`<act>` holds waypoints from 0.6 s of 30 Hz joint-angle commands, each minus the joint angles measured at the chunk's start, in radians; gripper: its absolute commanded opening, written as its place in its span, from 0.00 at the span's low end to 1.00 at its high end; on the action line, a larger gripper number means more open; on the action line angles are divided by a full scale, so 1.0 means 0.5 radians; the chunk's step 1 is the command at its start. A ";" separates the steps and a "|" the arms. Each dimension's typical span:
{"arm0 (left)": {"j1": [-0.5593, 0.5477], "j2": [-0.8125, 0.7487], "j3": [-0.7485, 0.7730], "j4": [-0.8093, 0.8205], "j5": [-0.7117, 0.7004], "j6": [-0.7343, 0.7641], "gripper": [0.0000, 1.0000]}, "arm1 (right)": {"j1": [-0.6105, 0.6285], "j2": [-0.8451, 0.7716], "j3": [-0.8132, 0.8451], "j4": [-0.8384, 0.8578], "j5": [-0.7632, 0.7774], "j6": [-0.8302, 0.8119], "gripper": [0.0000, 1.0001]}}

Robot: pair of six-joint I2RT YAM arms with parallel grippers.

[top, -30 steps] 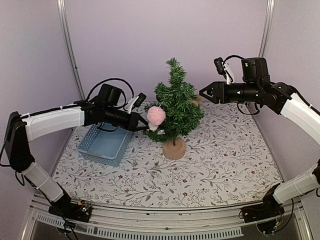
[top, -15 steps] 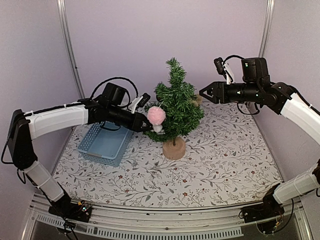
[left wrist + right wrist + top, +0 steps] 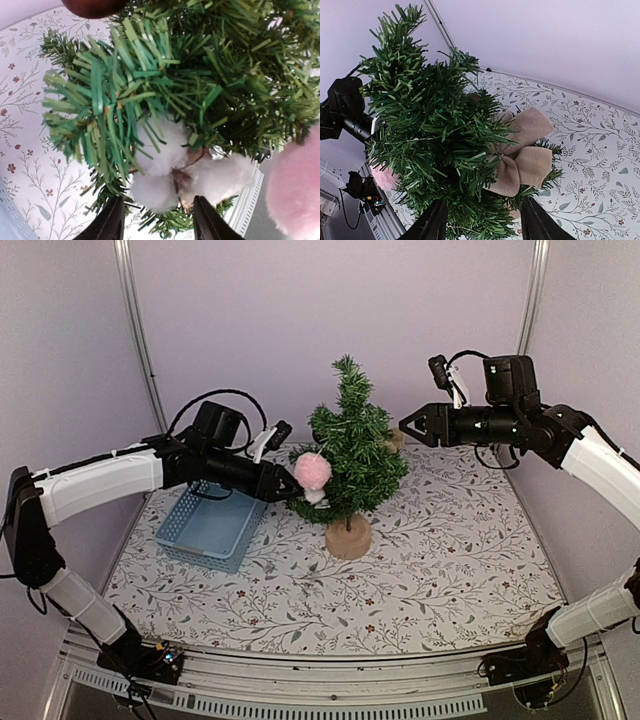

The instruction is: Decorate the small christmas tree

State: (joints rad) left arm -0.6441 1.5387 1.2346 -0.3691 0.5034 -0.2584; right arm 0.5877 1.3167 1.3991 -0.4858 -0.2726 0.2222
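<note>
The small christmas tree (image 3: 350, 445) stands mid-table on its round tan base (image 3: 348, 538). A pink pom-pom (image 3: 312, 471) and a white cotton ornament (image 3: 316, 497) hang on its left side. A beige bow (image 3: 393, 440) sits on its right side. My left gripper (image 3: 284, 490) is open just left of the tree. In the left wrist view the cotton ornament (image 3: 185, 170) sits in the branches just beyond the open left gripper (image 3: 157, 225). My right gripper (image 3: 408, 427) is open and empty. In the right wrist view it (image 3: 485, 225) faces the bow (image 3: 522, 152).
A blue basket (image 3: 210, 527) lies left of the tree, under my left arm. A dark red ball (image 3: 92, 6) hangs in the branches above the cotton. The pink pom-pom (image 3: 295, 190) is just above the cotton. The floral tablecloth (image 3: 450, 550) covers the table.
My left gripper moved right into the tree with the cotton ornament, then drew back left a little. The cotton stays in the branches. The right arm has not moved.
</note>
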 commanded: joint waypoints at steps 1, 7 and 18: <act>0.028 -0.082 -0.058 -0.014 -0.016 -0.023 0.49 | -0.012 -0.013 -0.017 0.037 -0.022 -0.006 0.53; 0.087 -0.150 -0.135 0.031 -0.019 -0.058 0.51 | -0.013 -0.013 -0.020 0.039 -0.026 -0.006 0.54; 0.505 -0.345 -0.402 -0.069 -0.433 -0.307 0.56 | -0.019 -0.035 -0.043 0.042 -0.016 -0.006 0.55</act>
State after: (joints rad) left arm -0.4343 1.3655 1.0370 -0.3431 0.4095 -0.3786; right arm 0.5873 1.3167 1.3930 -0.4847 -0.2726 0.2214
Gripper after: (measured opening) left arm 0.561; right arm 0.546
